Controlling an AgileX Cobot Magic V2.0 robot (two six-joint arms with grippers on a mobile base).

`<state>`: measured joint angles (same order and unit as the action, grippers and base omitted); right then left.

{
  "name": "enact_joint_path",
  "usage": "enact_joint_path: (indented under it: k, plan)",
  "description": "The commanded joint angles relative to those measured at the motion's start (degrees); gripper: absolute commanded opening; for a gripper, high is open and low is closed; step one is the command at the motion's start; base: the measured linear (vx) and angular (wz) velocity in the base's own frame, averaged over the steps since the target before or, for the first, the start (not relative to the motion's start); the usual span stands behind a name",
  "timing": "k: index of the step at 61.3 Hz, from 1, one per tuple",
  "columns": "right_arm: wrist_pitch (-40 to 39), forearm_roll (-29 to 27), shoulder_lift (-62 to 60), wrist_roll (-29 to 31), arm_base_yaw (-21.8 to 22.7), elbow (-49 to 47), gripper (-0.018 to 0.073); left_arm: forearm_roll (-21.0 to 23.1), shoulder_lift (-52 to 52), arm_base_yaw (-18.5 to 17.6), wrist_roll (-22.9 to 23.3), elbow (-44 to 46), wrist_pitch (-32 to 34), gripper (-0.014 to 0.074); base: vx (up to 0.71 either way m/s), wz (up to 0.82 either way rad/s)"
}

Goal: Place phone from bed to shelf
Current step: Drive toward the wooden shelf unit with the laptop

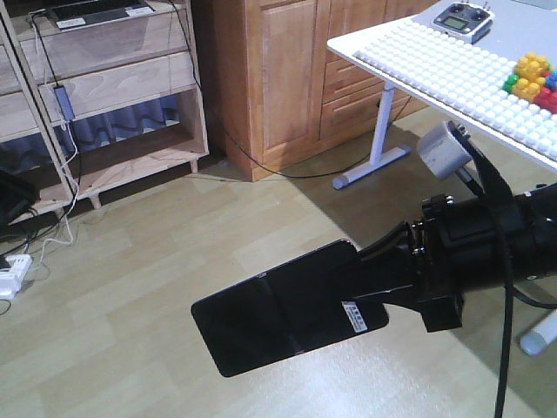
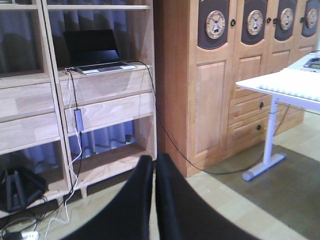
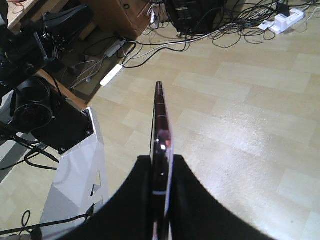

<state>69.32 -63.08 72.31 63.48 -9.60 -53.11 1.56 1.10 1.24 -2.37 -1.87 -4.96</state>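
Note:
The phone (image 1: 278, 309), a glossy black slab with a seam across it and a small white sticker, is held on edge above the wooden floor. My right gripper (image 1: 372, 272) is shut on its right end. In the right wrist view the phone (image 3: 160, 120) stands edge-on with a pinkish rim, clamped between the black fingers of the right gripper (image 3: 161, 162). The pale wood shelf (image 1: 130, 83) stands at the far left, well away from the phone. My left gripper (image 2: 154, 161) is shut with nothing in it and faces the shelf (image 2: 105, 107). The bed is out of view.
A laptop (image 2: 95, 50) sits on the shelf, with cables hanging down to a power strip (image 1: 12, 280). An orange-brown wardrobe (image 1: 287, 78) stands beside the shelf. At the right is a white studded table (image 1: 435, 65) with coloured bricks (image 1: 531, 77) and a controller (image 1: 463, 19).

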Motion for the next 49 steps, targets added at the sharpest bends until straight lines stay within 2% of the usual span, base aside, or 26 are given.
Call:
enact_joint_path:
  k: [1, 49]
  plan:
    - [4.5, -4.7, -1.5, 0.3, 0.1, -1.4, -0.0002, 0.6, 0.4, -0.3, 0.5, 1.4, 4.1, 0.0001, 0.46, 0.06]
    - [4.5, -4.7, -1.5, 0.3, 0.1, -1.4, -0.0002, 0.6, 0.4, -0.3, 0.5, 1.4, 4.1, 0.0001, 0.45, 0.02]
